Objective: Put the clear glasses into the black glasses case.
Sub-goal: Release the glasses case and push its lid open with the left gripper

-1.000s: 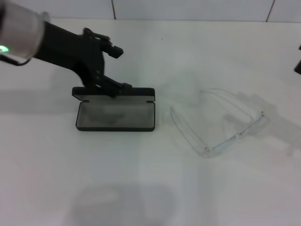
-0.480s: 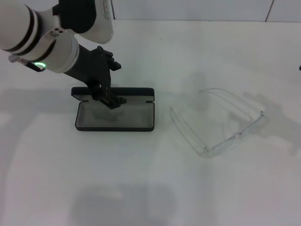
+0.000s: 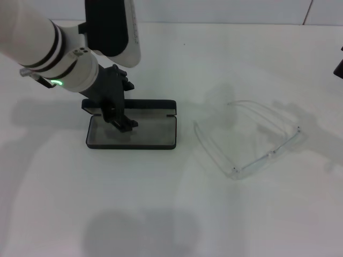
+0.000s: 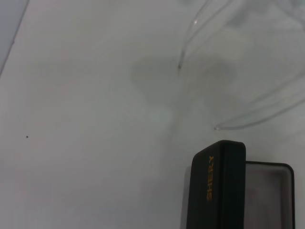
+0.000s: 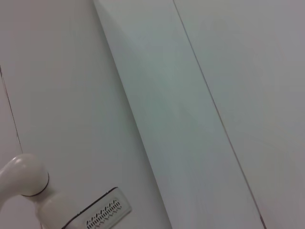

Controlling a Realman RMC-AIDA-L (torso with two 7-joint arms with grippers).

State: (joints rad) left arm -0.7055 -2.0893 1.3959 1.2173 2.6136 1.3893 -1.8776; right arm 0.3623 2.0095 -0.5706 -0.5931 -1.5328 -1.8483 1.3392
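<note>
White table [image 3: 161, 214] fills most of what you see from the head camera, with a pale tiled wall [image 3: 214, 10] running along its far edge. You have the left arm [image 3: 48, 45] reaching in from the robot's left, a thick white limb with black bands and a small green light near the wrist. Its black left gripper [image 3: 122, 124] hangs over the open black glasses case [image 3: 131, 131], with the tips down over the grey lining near the hinge side; you cannot tell from any camera whether its fingers are spread or together, or whether they touch the lining.

You find the case lying flat on the table on the robot's left of centre, its tray facing up and the lid standing up along the far side. From the left wrist camera you see the case [image 4: 224, 191] end on, with the orange "SHERY" lettering [image 4: 209, 177] running along the outside of the raised lid and a corner of the tray beside it.

You see the clear glasses [image 3: 252, 139] resting on the table to the robot's right of the case, apart from it, temple arms unfolded. The left wrist camera shows only part of them.

You get just a dark sliver of the right gripper [image 3: 338, 67] at the right edge of the head picture, well away from both things, and its state is not visible.
</note>
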